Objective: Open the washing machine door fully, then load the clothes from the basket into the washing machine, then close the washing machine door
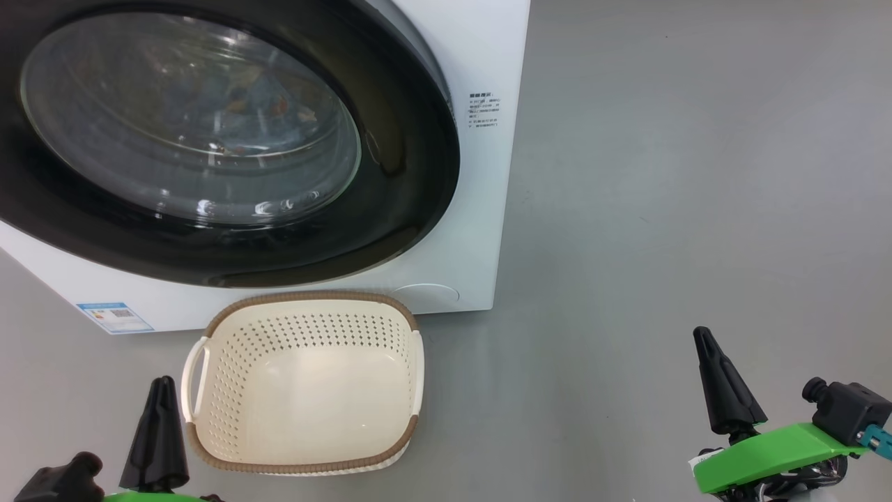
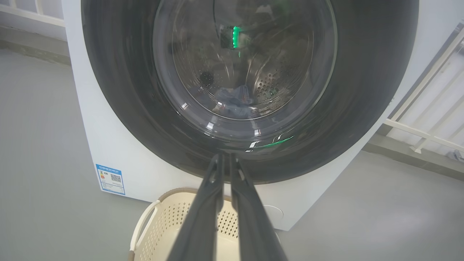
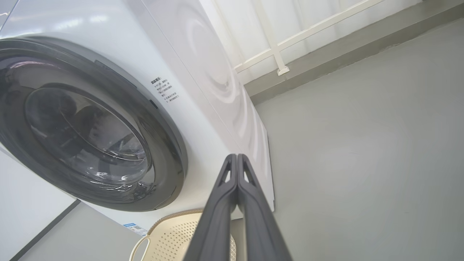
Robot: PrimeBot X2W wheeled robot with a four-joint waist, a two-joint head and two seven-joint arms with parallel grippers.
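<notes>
Black door (image 1: 209,139) sits shut up ahead of my pincers, both closed and empty, left pincer (image 1: 164,390) nearer than right pincer (image 1: 705,348).

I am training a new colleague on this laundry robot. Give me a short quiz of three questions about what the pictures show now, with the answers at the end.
1. Fill in the missing word: the basket on the floor in front of the washing machine is ____.
2. True or false: the washing machine door is closed.
3. Choose one. The clothes are:
A. in the basket
B. inside the washing machine, behind the door's glass
C. on the floor

Key: 1. empty. 2. True. 3. B.
</notes>
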